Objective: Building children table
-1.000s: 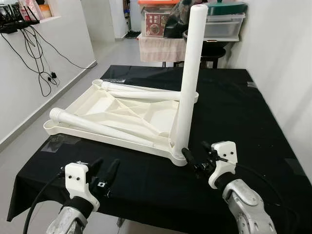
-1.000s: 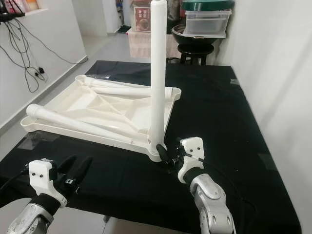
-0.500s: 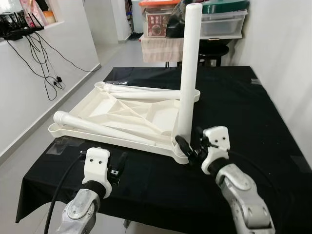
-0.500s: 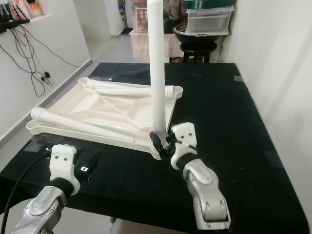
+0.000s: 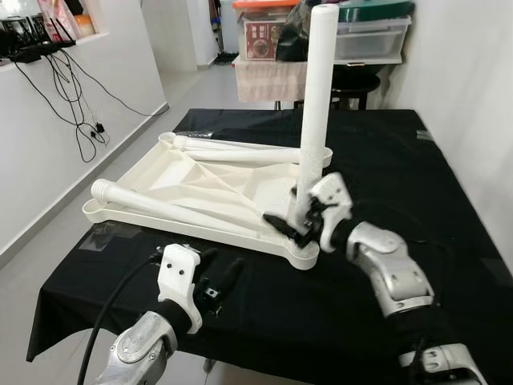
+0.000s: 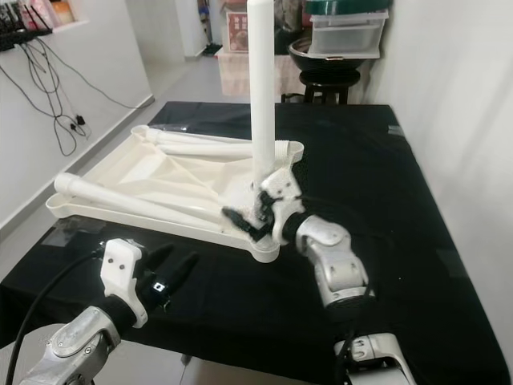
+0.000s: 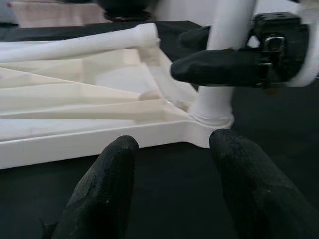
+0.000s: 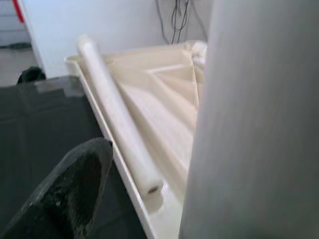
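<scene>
1. At frame centre, the right tool (image 5: 290, 227) straddles the upright leg (image 5: 314, 104), fingers apart, seemingly to steady it in the upturned tabletop (image 5: 200, 186).
2. At lower left, the left tool (image 5: 218, 282) waits spread above the desk (image 5: 385, 160).

White walls (image 5: 72, 112), grey floor (image 5: 48, 241), black-draped table (image 5: 385, 152), storage boxes (image 5: 369, 36) behind.

Black-draped table (image 5: 385, 152) here, and a cream tabletop (image 5: 200, 188) lies upside down on its left half.
</scene>
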Controlling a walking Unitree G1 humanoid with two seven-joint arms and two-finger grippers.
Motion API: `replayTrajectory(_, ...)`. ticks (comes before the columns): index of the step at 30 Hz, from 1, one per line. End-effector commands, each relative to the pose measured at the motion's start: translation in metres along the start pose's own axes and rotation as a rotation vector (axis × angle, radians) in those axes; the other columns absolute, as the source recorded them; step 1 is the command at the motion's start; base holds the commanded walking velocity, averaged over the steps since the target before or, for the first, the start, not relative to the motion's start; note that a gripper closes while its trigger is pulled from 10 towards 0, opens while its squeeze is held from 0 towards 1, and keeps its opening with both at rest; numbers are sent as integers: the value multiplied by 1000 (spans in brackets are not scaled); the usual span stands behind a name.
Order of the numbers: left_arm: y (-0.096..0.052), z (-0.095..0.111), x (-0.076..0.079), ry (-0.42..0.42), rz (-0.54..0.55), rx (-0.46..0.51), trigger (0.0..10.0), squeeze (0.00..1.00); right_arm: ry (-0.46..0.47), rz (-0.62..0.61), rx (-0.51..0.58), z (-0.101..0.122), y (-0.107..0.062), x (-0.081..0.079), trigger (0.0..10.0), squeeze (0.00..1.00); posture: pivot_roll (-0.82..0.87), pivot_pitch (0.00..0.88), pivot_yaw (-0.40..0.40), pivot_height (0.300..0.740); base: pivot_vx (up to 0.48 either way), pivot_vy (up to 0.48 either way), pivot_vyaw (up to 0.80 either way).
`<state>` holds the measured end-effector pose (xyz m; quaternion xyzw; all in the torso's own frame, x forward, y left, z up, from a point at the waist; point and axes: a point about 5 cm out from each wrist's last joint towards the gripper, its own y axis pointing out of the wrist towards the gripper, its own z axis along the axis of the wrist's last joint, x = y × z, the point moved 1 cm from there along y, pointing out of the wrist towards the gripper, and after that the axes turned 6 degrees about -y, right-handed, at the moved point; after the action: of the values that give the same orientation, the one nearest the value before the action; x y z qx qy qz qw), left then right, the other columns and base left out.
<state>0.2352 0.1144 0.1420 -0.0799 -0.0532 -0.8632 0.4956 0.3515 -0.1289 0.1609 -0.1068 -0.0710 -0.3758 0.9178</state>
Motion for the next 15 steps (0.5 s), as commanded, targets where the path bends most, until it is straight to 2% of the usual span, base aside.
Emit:
replayTrajectory(1, -3, 0, 2, 4, -31, -5, 10000, 0, 12, 57, 24, 5, 6, -2, 10000, 0, 11, 16, 31, 740, 0, 0, 0)
replayTrajectory(4, -4, 0, 3, -10, -43, -6, 10000, 0, 24, 76, 28, 6, 7, 1, 10000, 0, 14, 20, 30, 740, 0, 0, 0)
replayTrajectory(5, -5, -1, 3, -30, -51, -6, 10000, 0, 51, 96, 36, 7, 7, 4, 4118, 0, 16, 23, 29, 740, 0, 0, 0)
replayTrajectory(6, -5, -1, 3, -30, -51, -6, 10000, 0, 51, 96, 36, 7, 7, 4, 4118, 0, 16, 23, 29, 740, 0, 0, 0)
replayTrajectory(7, -6, -1, 3, -44, -57, -6, 10000, 0, 79, 106, 50, 8, 6, 8, 0, 0, 16, 26, 30, 740, 0, 0, 0)
replayTrajectory(15, -8, -1, 1, -40, -45, -2, 10000, 0, 120, 101, 51, 1, -1, 17, 0, 0, 9, 29, 31, 740, 0, 0, 0)
